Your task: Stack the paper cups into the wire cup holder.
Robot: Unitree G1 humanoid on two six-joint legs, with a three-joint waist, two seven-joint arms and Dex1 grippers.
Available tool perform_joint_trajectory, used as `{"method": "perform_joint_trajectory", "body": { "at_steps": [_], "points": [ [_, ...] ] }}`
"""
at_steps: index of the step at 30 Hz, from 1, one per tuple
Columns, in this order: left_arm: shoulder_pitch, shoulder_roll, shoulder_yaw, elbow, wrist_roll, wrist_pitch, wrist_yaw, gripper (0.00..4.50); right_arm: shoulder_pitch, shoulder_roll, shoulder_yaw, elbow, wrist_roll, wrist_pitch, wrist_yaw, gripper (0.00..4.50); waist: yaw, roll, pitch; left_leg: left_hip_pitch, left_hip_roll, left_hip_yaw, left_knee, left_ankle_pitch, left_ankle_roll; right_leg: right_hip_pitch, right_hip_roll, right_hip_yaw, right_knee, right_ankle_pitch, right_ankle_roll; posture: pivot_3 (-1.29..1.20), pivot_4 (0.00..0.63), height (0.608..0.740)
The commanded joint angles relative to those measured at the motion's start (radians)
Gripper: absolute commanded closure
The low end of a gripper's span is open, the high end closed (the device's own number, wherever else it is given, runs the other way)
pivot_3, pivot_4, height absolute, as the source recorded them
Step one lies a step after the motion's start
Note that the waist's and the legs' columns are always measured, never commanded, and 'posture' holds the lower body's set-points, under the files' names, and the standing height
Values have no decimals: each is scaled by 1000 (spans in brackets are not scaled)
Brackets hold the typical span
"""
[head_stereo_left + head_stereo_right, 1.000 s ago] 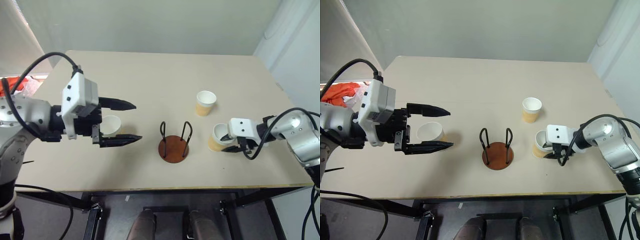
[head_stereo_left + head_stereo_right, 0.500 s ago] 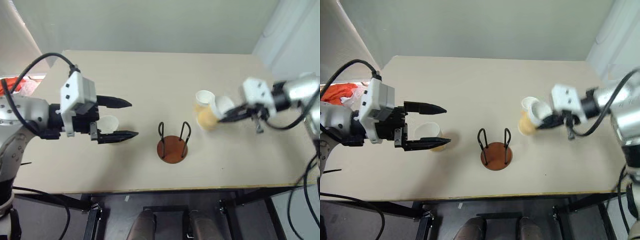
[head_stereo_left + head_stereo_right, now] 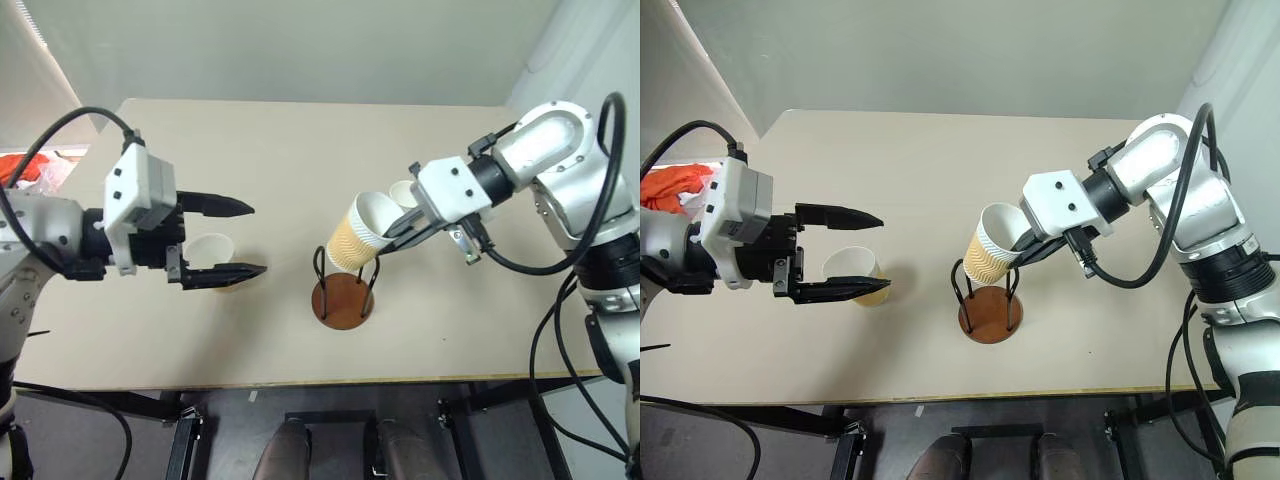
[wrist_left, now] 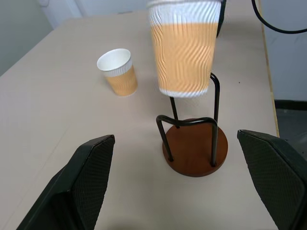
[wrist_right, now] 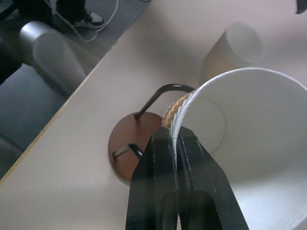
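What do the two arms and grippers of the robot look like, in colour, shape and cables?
Both arms have silver-grey rounded metal segments with black joints. Each wrist carries a boxy white housing. The left gripper and the right gripper each have two slim black fingers tapering to points. Loose black cables loop over each arm.

Beige table [image 3: 300,150]; red-orange bundle [image 3: 670,186] beyond its left edge, grey wall behind
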Motion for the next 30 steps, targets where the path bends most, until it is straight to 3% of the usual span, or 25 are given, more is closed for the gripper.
{"method": "perform_joint_trajectory", "body": {
  "at_steps": [1, 4, 7, 12, 18, 24, 30],
  "points": [
    [9, 16, 48, -41, -22, 4, 14, 0, 1, 0, 16, 14, -46, -58, 4, 4468, 1, 0, 0, 0, 0, 0, 0, 0, 0, 0, 0, 0, 1, 0, -1, 0, 150, 740],
    [19, 19, 56, -49, -28, 8, 21, 0, 5, -3, 34, 21, -55, -75, 4, 4468, 0, 0, 0, 1, 0, 0, 1, 0, 0, 0, 0, 0, 4, -1, -2, 0, 150, 740],
    [26, 22, 62, -54, -34, 9, 27, 0, 5, -2, 48, 23, -63, -82, 4, 3830, -1, 0, 0, 2, 0, 0, 1, 1, -1, -1, 0, 0, 6, -1, -2, 0, 150, 740],
    [22, 28, 47, -35, -17, -3, 36, 0, 3, 11, 38, 26, -76, -80, 4, 2143, -2, 0, 0, 2, 1, 0, 1, 1, -1, -1, 0, 0, 6, -1, -3, 0, 150, 740],
    [-47, 6, -63, 19, 123, -64, 126, 0, -17, 54, -34, 81, -75, -26, -50, 66, -1, 0, 0, 2, 1, 0, 1, 1, -1, -1, 0, 0, 6, -1, -3, 0, 150, 740],
    [-218, -83, -216, 184, 356, -162, 290, 0, -109, 97, -90, 413, -191, -73, -232, 23, 2, 0, 0, 2, 0, -1, 2, 2, -3, -2, -1, 0, 6, 1, -6, 0, 150, 740],
    [-288, -182, -282, 210, 408, -170, 316, 0, -209, 150, -103, 880, -307, -184, -386, 23, 6, 0, 0, 0, 0, -1, 0, 1, -3, -4, -2, 0, 5, 4, -3, 0, 150, 740]
  ]
}}
